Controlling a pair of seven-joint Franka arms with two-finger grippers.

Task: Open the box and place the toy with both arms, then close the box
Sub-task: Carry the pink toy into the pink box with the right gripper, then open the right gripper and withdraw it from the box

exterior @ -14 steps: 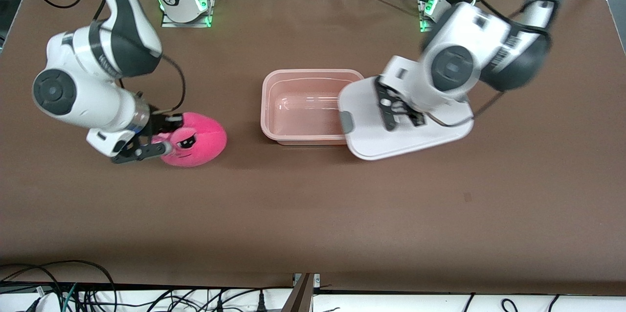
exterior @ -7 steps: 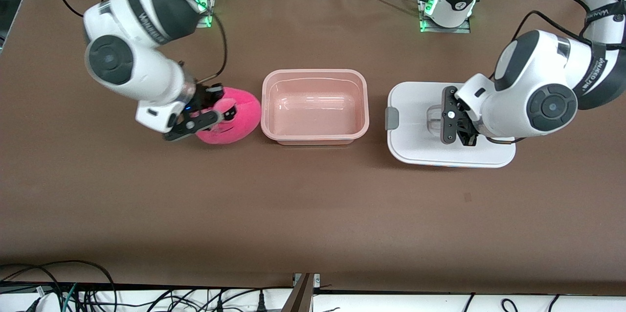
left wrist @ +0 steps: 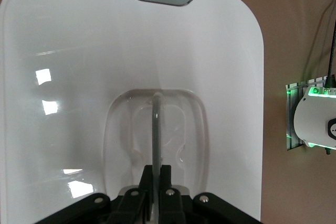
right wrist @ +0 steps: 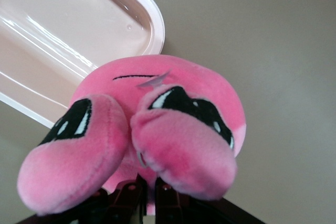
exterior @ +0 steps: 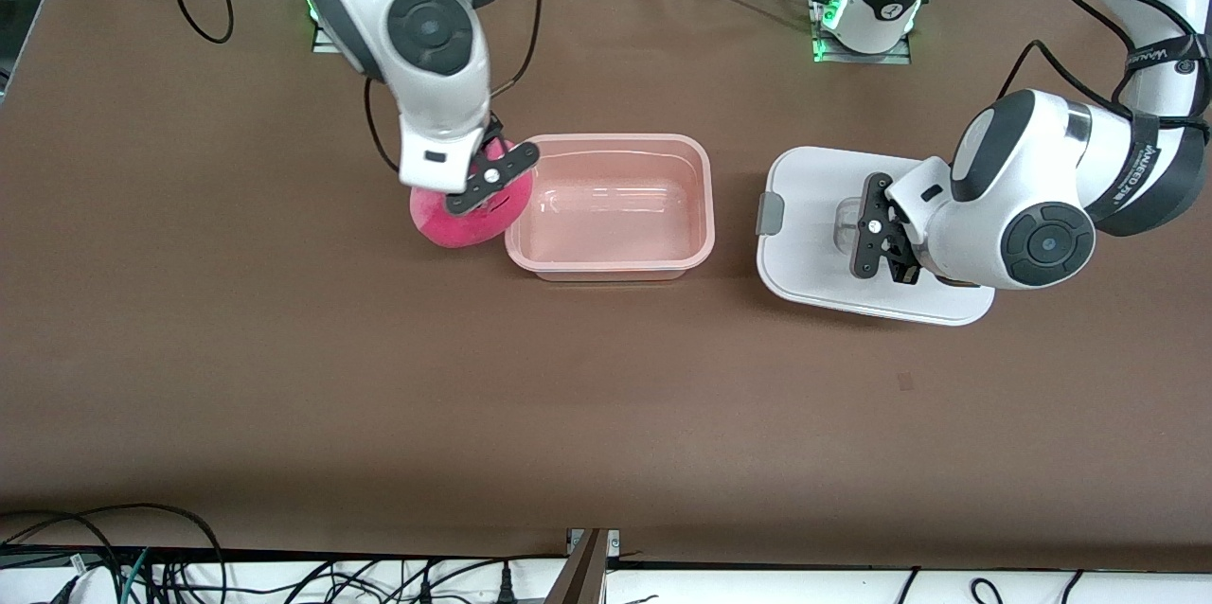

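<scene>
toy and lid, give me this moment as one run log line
right end effector: shut on toy, at box rim | left end effector: shut on lid handle, beside box | box: open, empty

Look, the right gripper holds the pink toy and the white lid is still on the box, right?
Not quite. The lid is off, held by the left gripper beside the open box, as the front view shows. The right gripper does hold the toy.

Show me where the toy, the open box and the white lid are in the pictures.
toy (exterior: 453, 227): front view, on its pink body below the right gripper.
box (exterior: 703, 197): front view, on its pink rim toward the lid.
lid (exterior: 805, 197): front view, on bare white surface near the grey clip.
</scene>
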